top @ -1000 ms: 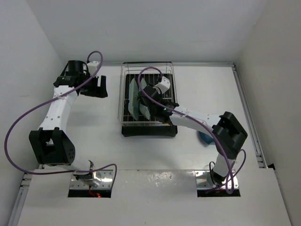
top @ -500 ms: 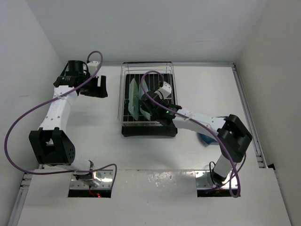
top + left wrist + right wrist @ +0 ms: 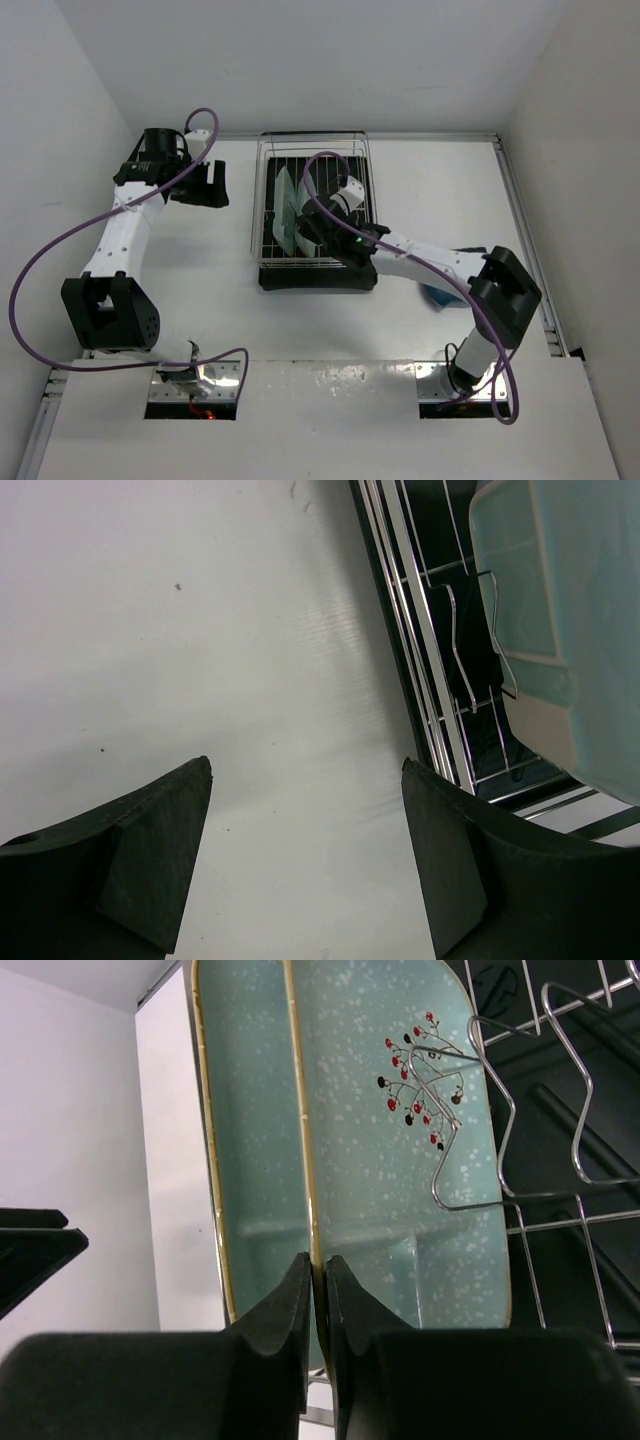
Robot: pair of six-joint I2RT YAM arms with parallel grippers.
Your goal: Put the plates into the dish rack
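Two mint plates [image 3: 400, 1160] upright in dish rack [image 3: 318, 277], R gripper [image 3: 318, 1272] pinched on one's rim; L gripper [image 3: 305, 775] wide open.

The top camera looks down from above and behind; both wrist cameras look closely forward, all sharing the dish rack [image 3: 300, 150].

A matte white table [image 3: 200, 290] sits boxed in by plain white walls [image 3: 300, 60] under even light.

Bare table [image 3: 200, 270] left of dish rack [image 3: 300, 274]; dividers [image 3: 578, 1130] beside plates [image 3: 390, 1190]
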